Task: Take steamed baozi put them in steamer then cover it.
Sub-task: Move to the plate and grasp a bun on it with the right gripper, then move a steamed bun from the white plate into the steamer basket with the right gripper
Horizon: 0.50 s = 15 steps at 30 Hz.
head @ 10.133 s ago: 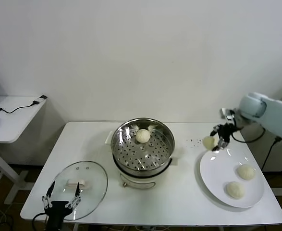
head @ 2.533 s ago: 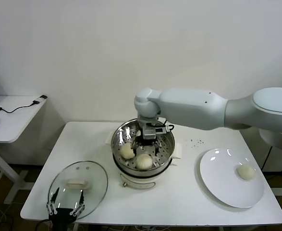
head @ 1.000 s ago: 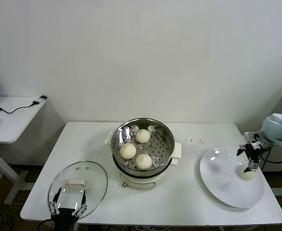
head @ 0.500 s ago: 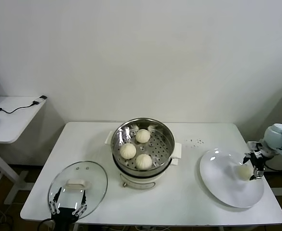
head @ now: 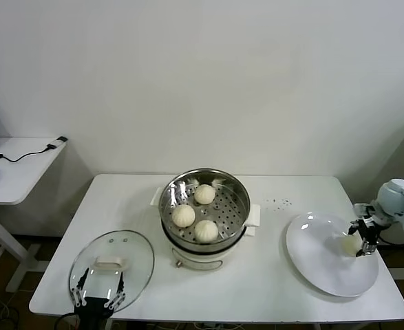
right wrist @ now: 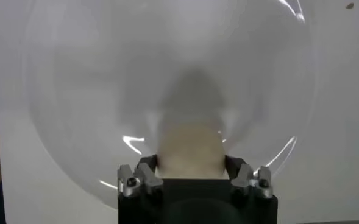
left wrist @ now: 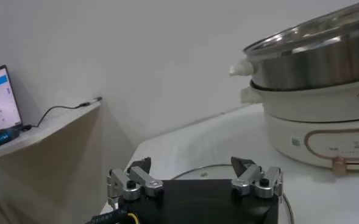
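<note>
The last baozi (head: 352, 243) sits between the fingers of the right hand (head: 358, 243), which grips it just above the plate (head: 319, 265), well right of the steamer (head: 204, 213). The left hand (head: 98, 300) waits spread wide at the cover (head: 112, 261), left of the steamer.

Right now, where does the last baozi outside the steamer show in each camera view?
Head view: the last baozi sits over the white plate at far right, between the right end effector fingers.
Left wrist view: not in it.
Right wrist view: it fills the centre, just ahead of the end effector.
Shared landmark: the white plate.
</note>
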Tool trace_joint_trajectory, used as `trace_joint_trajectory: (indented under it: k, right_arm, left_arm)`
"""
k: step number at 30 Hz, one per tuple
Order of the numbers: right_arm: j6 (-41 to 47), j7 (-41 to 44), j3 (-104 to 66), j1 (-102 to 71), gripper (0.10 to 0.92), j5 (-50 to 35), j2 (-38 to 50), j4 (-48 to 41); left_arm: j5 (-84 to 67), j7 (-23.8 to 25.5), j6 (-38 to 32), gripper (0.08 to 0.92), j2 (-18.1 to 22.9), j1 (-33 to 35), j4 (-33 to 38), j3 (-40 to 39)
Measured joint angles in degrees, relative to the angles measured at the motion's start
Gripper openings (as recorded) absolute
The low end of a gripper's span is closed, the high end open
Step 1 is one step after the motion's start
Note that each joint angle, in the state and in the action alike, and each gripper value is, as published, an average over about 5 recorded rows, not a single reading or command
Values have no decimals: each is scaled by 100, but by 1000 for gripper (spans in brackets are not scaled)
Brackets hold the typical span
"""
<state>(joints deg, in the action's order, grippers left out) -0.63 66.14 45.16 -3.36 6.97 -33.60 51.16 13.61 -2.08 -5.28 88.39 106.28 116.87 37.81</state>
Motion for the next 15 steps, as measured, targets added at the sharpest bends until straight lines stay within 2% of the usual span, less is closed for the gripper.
trace_joint_trajectory:
  k: [7, 15]
  right_arm:
    - [168, -40, 391, 378, 704, -517, -5, 94]
    - [548, -171, 1823, 1857, 704, -1953, -362, 246]
  left_arm:
    - [0, 4, -13, 823, 0, -17, 0, -28]
    - [-1, 10, -49, 823, 0, -17, 30, -125]
